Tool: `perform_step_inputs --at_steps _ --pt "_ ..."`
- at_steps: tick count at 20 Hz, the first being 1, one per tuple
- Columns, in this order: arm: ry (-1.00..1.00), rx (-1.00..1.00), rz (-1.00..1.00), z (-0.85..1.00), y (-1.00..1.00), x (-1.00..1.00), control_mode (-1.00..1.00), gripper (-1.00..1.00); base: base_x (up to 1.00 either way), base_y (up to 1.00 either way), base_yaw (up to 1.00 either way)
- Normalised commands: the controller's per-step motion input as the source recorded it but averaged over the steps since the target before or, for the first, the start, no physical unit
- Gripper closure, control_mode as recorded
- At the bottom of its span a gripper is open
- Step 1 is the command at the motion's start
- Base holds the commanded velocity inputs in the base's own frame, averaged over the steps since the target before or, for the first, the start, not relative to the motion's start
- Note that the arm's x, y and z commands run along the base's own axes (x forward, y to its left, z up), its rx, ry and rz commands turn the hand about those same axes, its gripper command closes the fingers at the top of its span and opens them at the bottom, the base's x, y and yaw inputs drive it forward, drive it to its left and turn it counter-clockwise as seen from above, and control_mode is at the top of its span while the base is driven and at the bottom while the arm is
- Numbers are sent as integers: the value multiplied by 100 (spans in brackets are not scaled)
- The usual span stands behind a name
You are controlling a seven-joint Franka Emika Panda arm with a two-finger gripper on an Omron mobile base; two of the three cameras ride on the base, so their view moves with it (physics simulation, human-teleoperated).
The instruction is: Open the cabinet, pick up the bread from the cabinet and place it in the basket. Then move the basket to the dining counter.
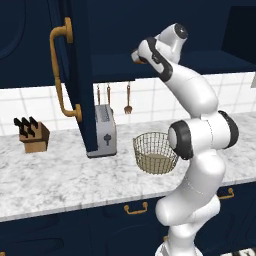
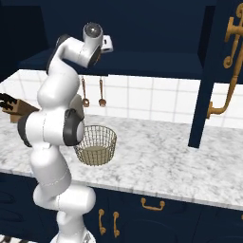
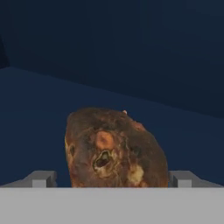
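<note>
The cabinet [image 1: 150,30] stands open, its door [image 1: 75,75] swung out to the left. On its dark shelf lies the bread [image 3: 114,148], a brown crusty lump, also seen as an orange edge of bread [image 1: 135,57]. My gripper [image 3: 113,179] is open, reached into the cabinet, with one fingertip [image 3: 43,178] on each side of the bread. From the right the hand [image 2: 108,43] shows at shelf height. The wire basket [image 1: 155,152] [image 2: 96,144] stands empty on the marbled counter [image 1: 60,175] below. The dining counter is out of view.
A toaster [image 1: 106,131] stands by the open door's lower edge, left of the basket. A knife block [image 1: 32,135] sits at far left. Utensils [image 1: 128,100] hang on the tiled wall. The other door [image 2: 209,71] with brass handle [image 2: 231,71] juts out on the right.
</note>
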Motion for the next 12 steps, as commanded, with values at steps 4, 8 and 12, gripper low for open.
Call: perform_step_inputs --at_steps 4,8,12 --pt "0 -1 0 -1 0 30 -100 -100 0 0 0" --pt "0 0 0 -2 0 17 -100 100 0 0 0" --pt "-3 0 3 -7 -19 -35 -100 100 0 0 0"
